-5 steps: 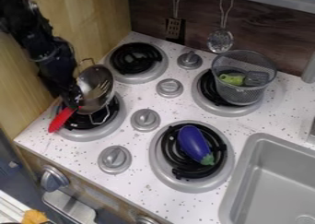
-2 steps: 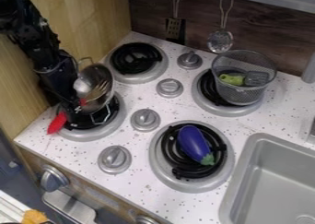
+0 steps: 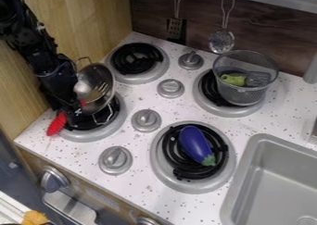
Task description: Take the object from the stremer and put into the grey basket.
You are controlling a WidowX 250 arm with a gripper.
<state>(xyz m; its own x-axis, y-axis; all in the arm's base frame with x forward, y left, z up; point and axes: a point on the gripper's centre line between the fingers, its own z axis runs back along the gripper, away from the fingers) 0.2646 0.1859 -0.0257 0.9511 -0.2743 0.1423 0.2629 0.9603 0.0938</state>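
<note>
The black gripper [image 3: 74, 115] hangs low over the left burner, at the near-left side of the metal strainer [image 3: 100, 80]. The strainer is tilted on its side against the arm, its bowl facing the camera. A fork-like metal utensil [image 3: 98, 90] lies in the bowl. A red handle [image 3: 57, 125] sticks out below the gripper toward the front left; its upper part is hidden behind the gripper. The grey mesh basket [image 3: 246, 93] stands on the back right burner, with a green item [image 3: 233, 79] and a grey item [image 3: 257, 78] inside.
A purple eggplant [image 3: 195, 143] lies on the front right burner. Silver knobs [image 3: 147, 120] stand between the burners. The sink [image 3: 263, 182] is at the lower right, and two utensils [image 3: 221, 40] hang on the back wall. A wooden wall [image 3: 84, 27] borders the left.
The gripper has moved down and slightly left beside the strainer. The red handle has shifted slightly left, and the utensil in the bowl has changed its angle.
</note>
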